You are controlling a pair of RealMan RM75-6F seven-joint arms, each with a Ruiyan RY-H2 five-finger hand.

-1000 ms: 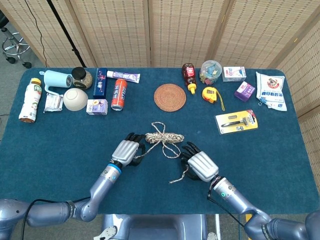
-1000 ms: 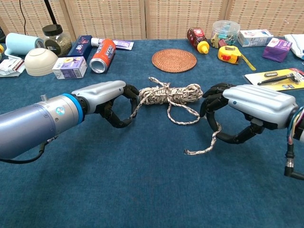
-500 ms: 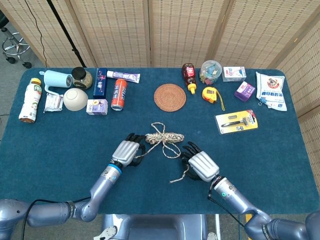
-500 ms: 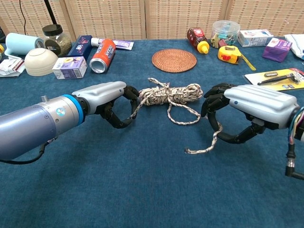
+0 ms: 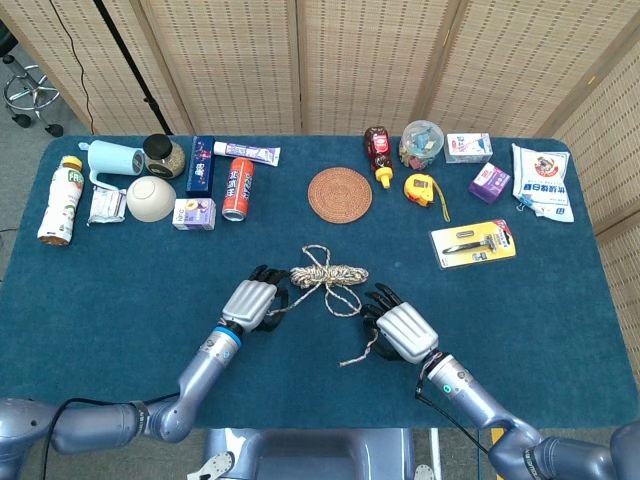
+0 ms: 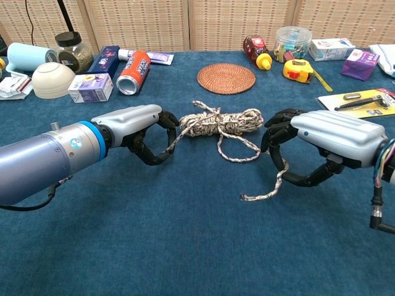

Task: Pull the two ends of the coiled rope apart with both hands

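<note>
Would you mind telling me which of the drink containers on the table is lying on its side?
The red can, lying flat between the blue box and the round woven mat. The bottle at the table's left edge stands upright.

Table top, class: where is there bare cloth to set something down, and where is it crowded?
Bare: the near strip in front of the left hand and right hand, and the right edge below the razor pack. Crowded: the far row from bottle to white bag, and around the rope.
</note>
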